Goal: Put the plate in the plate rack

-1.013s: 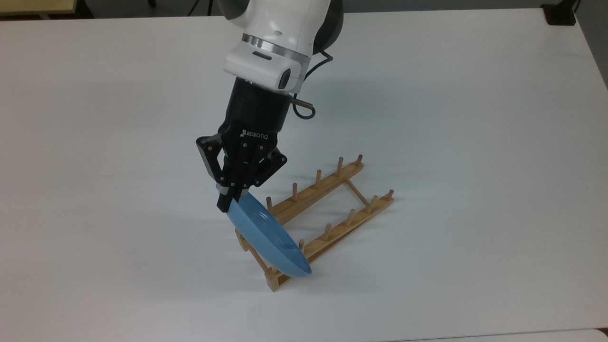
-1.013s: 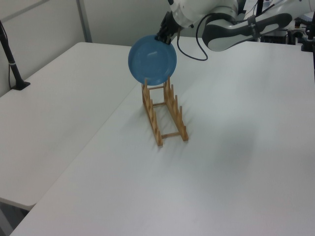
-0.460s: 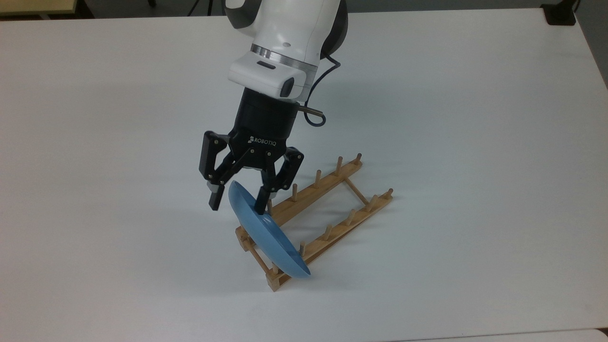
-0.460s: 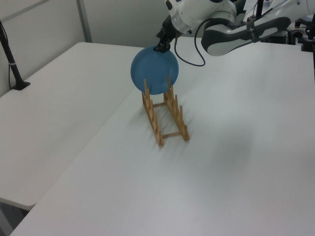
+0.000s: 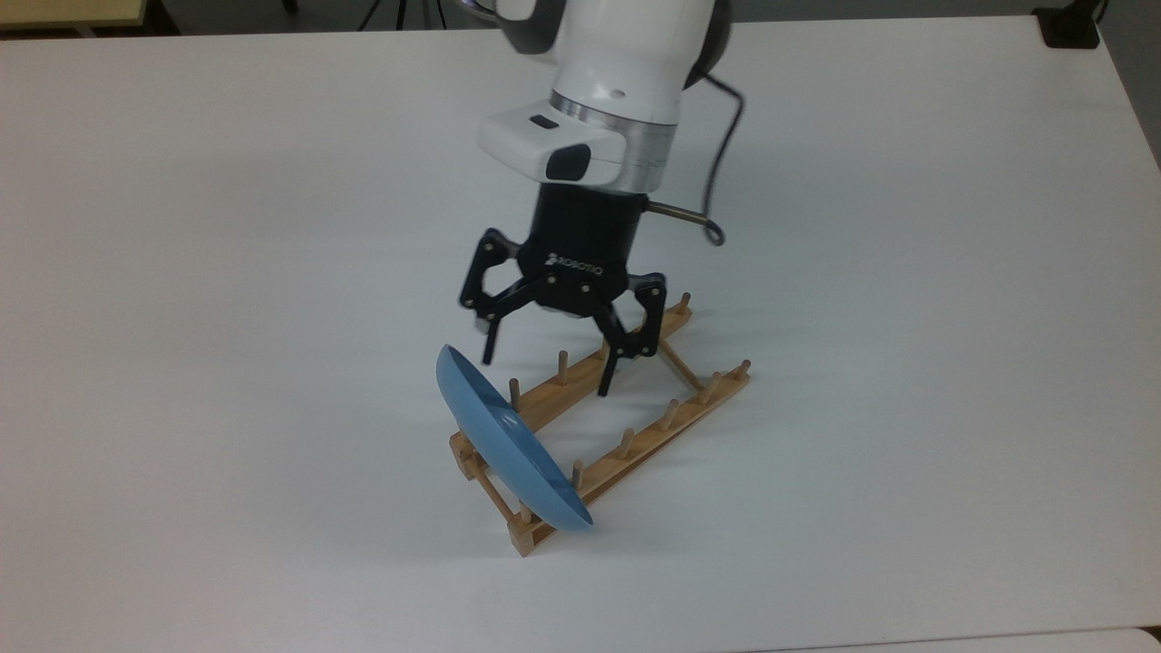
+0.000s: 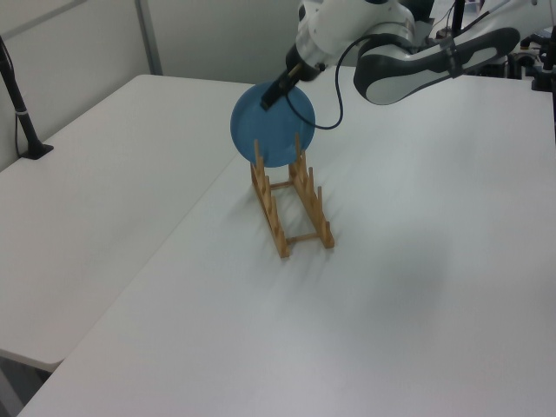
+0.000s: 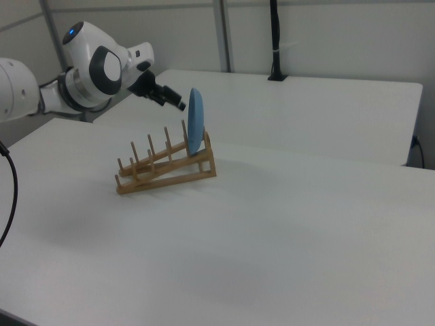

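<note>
The light-blue plate (image 5: pixel 508 444) stands on edge in the end slot of the wooden plate rack (image 5: pixel 676 426), at the end nearest the top view's bottom left. It tilts a little and nothing holds it. My gripper (image 5: pixel 545 374) is open above the rack's middle, to the right of the plate in the top view and clear of its rim. In the left view the plate (image 6: pixel 274 126) faces the camera at the far end of the rack (image 6: pixel 271 217), with the gripper (image 6: pixel 271 94) in front of its upper part. The right view shows the plate (image 7: pixel 196 122) edge-on, the rack (image 7: pixel 163 173) and the gripper (image 7: pixel 175 102) just left of the plate.
The rack sits on a wide white table (image 5: pixel 907 272). A black clamp base (image 5: pixel 1070 27) is at the far right corner in the top view. A black post (image 6: pixel 22 113) stands on the adjoining table at the left view's left.
The gripper opened and let go of the plate, then moved right in the top view. The plate settled into the rack's end slot and stays there.
</note>
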